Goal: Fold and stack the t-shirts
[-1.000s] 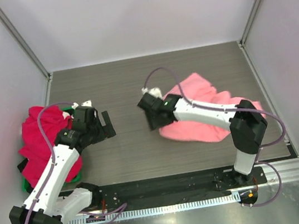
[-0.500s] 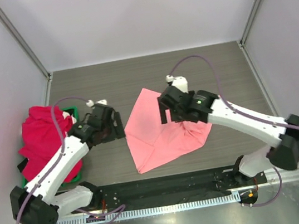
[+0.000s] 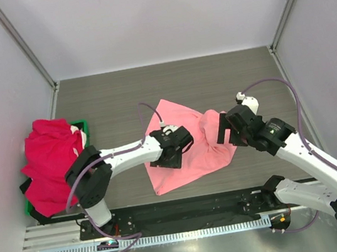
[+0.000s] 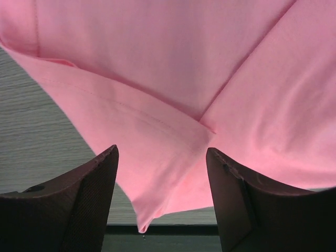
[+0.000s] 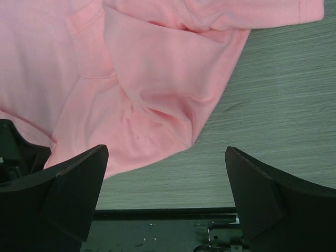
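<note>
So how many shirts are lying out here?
2 that can be told apart: a pink shirt spread in the middle of the table, and a red shirt heaped on the green tray at the left. That heap may hide more.

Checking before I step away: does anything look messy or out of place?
The crimson t-shirts are heaped over the green tray, spilling past its edges. The pink t-shirt lies askew, bunched on its right side.
</note>
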`<state>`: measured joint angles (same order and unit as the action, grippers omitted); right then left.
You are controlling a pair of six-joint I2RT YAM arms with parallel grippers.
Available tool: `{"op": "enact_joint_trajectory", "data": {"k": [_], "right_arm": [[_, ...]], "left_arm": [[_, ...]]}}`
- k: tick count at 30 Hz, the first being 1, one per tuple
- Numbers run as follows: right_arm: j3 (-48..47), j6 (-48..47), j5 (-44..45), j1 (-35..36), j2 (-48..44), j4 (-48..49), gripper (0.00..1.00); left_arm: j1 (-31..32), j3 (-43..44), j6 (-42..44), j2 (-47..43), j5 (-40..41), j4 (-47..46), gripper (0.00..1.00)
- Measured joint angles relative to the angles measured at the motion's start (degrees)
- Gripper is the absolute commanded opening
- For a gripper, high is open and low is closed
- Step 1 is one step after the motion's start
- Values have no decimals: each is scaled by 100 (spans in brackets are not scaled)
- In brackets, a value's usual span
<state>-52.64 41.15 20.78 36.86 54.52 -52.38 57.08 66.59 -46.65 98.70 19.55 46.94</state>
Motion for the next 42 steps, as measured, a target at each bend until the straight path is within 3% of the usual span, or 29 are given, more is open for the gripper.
{"op": "enact_joint_trajectory", "data": {"k": [10, 18, 21, 25, 32, 42], "right_arm": [[70, -11, -101, -24, -9, 2, 100], [70, -26, -101, -24, 138, 4, 100], [72, -31, -101, -24, 138, 4, 100], [81, -42, -101, -24, 138, 4, 100], [81, -46, -103, -33, 221, 4, 100], [79, -70, -278, -35, 579, 63, 95]], "left_arm": [[166, 291, -101, 479, 48, -61, 64], [245, 291, -98, 684, 46, -166, 54], [245, 291, -107, 706, 63, -201, 48], [247, 291, -122, 708, 151, -234, 27], [247, 291, -144, 688, 433, -166, 0], [227, 42, -352, -262, 728, 153, 0]]}}
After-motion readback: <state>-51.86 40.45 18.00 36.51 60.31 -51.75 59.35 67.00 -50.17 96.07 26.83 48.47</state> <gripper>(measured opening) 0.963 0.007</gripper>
